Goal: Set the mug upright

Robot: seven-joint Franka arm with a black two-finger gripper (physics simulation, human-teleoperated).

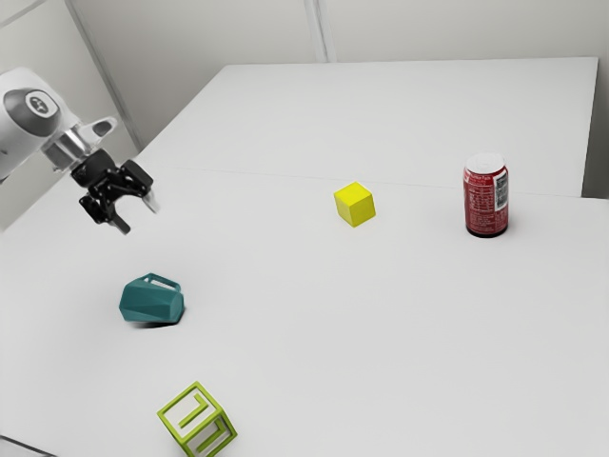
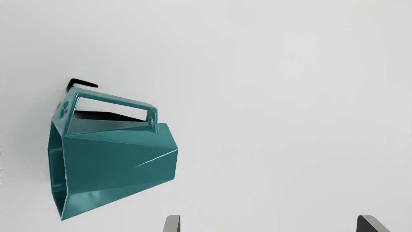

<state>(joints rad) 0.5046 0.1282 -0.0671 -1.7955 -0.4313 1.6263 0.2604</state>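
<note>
Exterior view: mug (image 1: 152, 300) lying on its side, gripper (image 1: 138, 218) wide open and empty

The mug, a teal faceted one, rests on the white table (image 1: 314, 333) toward the exterior view's left, nearer that camera than the gripper. In the wrist view its mouth shows at an angle, with some of the inner walls visible; how much of the inside is hidden, and whether anything lies deeper, I cannot tell. The red drink can (image 1: 486, 195) stands upright toward the exterior view's right; its contents are hidden.

The mug's long axis lies along the tabletop, running roughly crosswise in the exterior view. In the wrist view that axis is roughly parallel to a line between the two fingertips (image 2: 173, 224). The mouth faces away from the gap between the fingers, and the narrower base points toward the gripper's side. The handle (image 2: 116, 99) sticks out from the flank of the body, its loop open.

The gripper hangs above the table with its fingers spread well apart, clear of the mug and holding nothing.

A yellow cube (image 1: 355, 205) sits between the mug and the can, while a green-framed letter block (image 1: 198, 421) lies nearer the exterior camera than the mug.
</note>
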